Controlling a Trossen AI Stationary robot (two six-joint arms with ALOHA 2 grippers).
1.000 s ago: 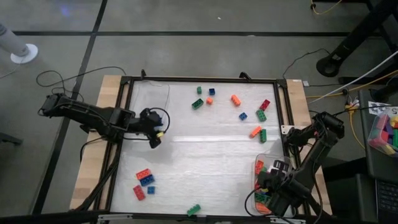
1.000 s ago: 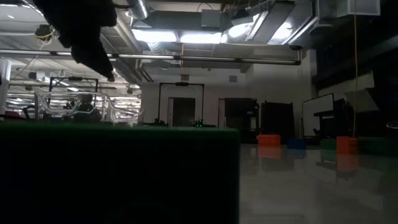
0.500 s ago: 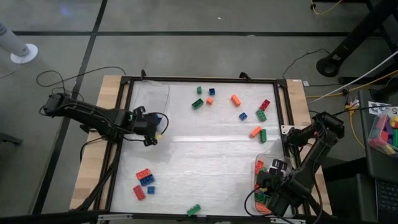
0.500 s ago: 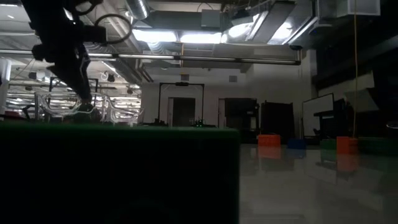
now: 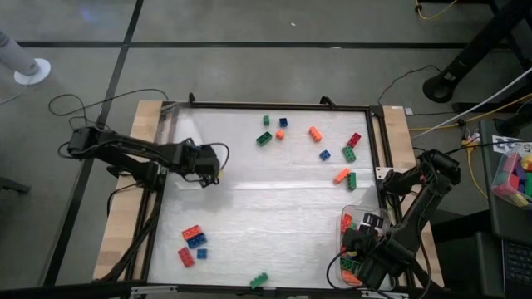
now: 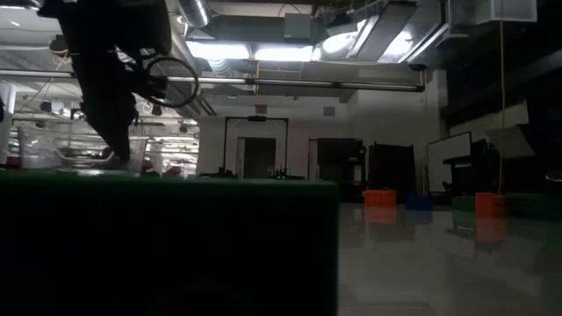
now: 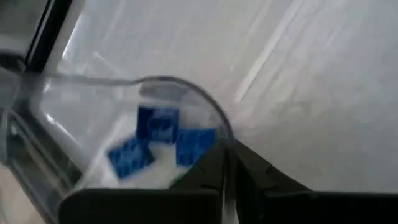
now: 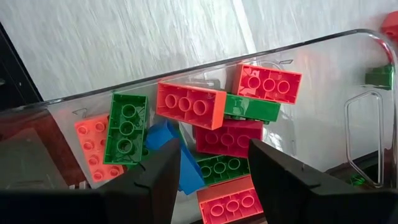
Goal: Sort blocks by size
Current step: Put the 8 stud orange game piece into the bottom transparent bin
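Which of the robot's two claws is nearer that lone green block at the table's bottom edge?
The right gripper. It sits over the clear bin just to the side of the green block; the left gripper is farther, up the table's left side.

A white stand base (image 5: 31,72) is sitting upper left on the grey floor; black cables (image 5: 91,104) are looping nearby.

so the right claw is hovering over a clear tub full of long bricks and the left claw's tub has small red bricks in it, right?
Not quite: the small bricks in the left claw's clear tub are blue, not red, as the left wrist view shows. The rest holds: the right claw sits over a clear tub of long bricks, seen in the right wrist view.
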